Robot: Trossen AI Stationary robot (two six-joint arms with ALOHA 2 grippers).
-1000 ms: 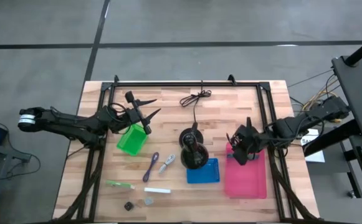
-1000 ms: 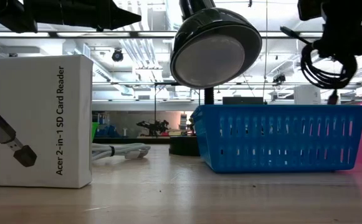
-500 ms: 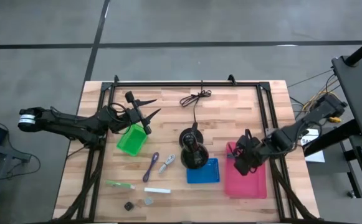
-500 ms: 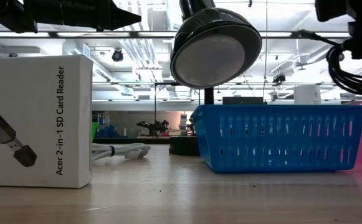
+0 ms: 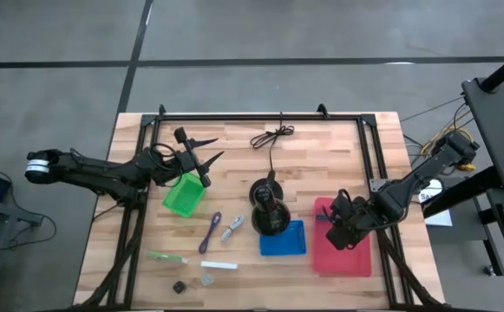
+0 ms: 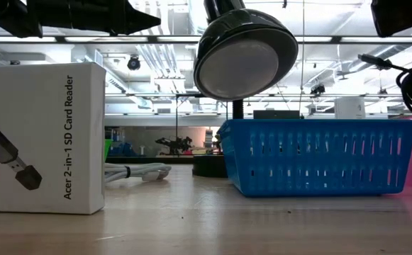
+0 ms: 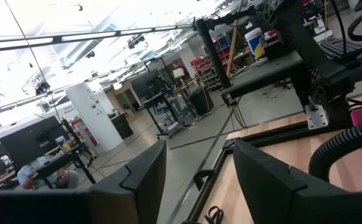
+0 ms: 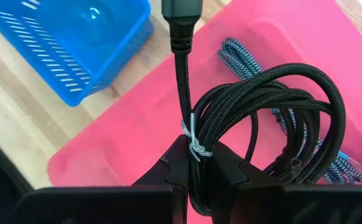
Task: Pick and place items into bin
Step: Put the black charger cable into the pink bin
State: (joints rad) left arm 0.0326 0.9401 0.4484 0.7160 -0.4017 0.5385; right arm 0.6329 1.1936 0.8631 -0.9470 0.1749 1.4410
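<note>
Our right gripper pinches the coiled black braided cable above the pink plastic bin; our left gripper waits, jaws spread, over the green bin.

A black cable coil, bound with a thin wire tie, is hanging over the pink bin, pinched in the right claw. A purple tool, green stick, white stick and two tiny cubes are lying on the tabletop.
</note>
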